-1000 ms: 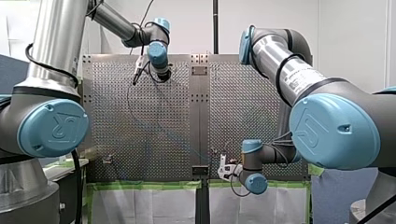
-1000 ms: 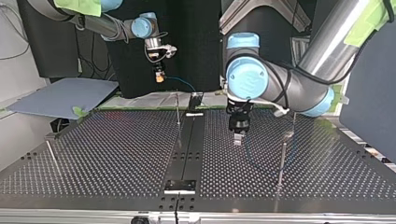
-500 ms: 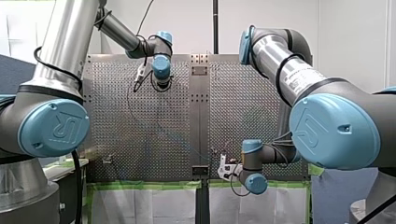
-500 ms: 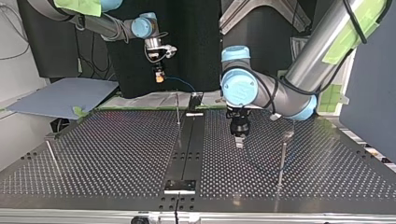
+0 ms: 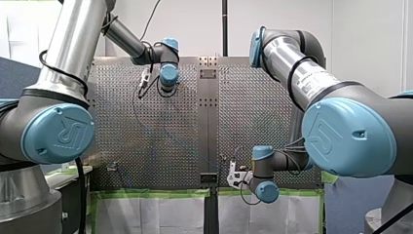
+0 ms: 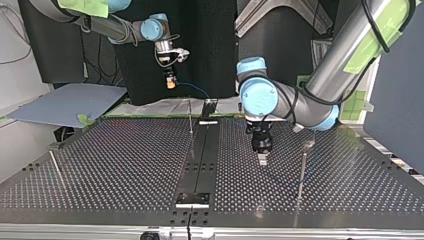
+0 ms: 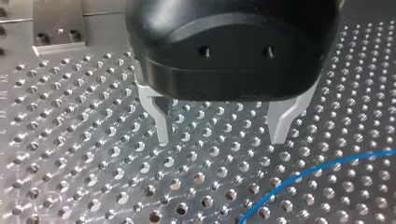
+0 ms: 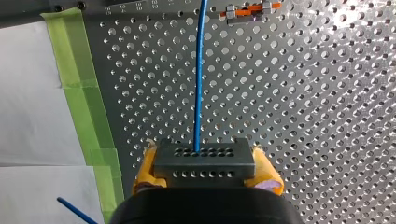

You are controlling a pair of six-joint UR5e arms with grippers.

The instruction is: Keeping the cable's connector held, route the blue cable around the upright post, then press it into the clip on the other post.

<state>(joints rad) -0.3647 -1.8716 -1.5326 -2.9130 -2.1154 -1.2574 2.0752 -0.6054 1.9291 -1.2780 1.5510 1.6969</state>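
The right gripper (image 8: 204, 179) pinches a dark, hole-studded rectangular connector (image 8: 204, 161) between its yellow pads (image 8: 145, 169). The thin blue cable (image 8: 199, 84) runs straight ahead at its 12 o'clock. The left gripper (image 7: 219, 140) has its angular metal fingers (image 7: 161, 121) spread above the perforated desk (image 7: 70, 154), with the cable curving at their 5 o'clock.

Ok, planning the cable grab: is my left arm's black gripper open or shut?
Open: my left arm's black gripper has its metal fingers wide apart, only perforated table between them.

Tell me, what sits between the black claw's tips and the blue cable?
Nothing but bare perforated table: in the left wrist view, my left claw hangs open above the holes, and the blue cable curves by, apart from it.
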